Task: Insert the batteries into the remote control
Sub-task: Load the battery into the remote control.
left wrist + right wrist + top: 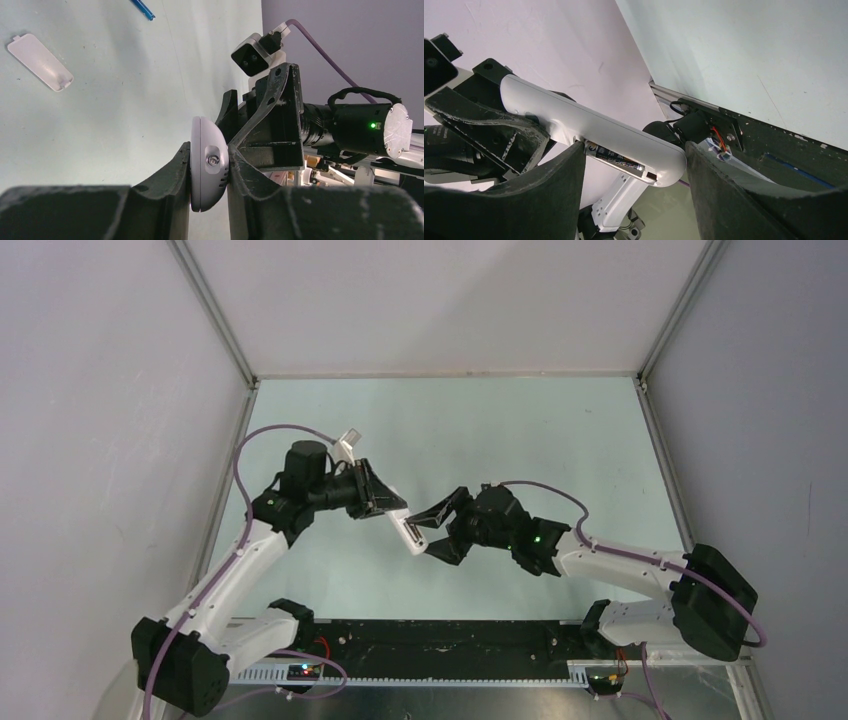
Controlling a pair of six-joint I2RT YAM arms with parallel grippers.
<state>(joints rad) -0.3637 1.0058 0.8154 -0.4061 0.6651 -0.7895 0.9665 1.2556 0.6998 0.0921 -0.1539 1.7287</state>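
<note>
While my left jaws clench the remote control (pixel 408 533), it points toward the tabletop's (pixel 500 430) near right corner, between my spread right jaws; the blue battery (pixel 142 9) is cut off.

The left gripper (pixel 208 147) holds the remote (pixel 207 165) by its edges, one finger on each side, and the remote is seen from its end, with a small screw there. Straight ahead of the fingers, the right gripper (pixel 227 130) reaches the far side of the remote; I cannot tell if it touches. Above it sit its camera (pixel 252 55) and a purple cable (pixel 325 52). Far ahead to the left, a white cover (pixel 40 62) lies flat on the table (pixel 125 100). A slim blue thing (pixel 142 9) is cut by the top edge.
</note>
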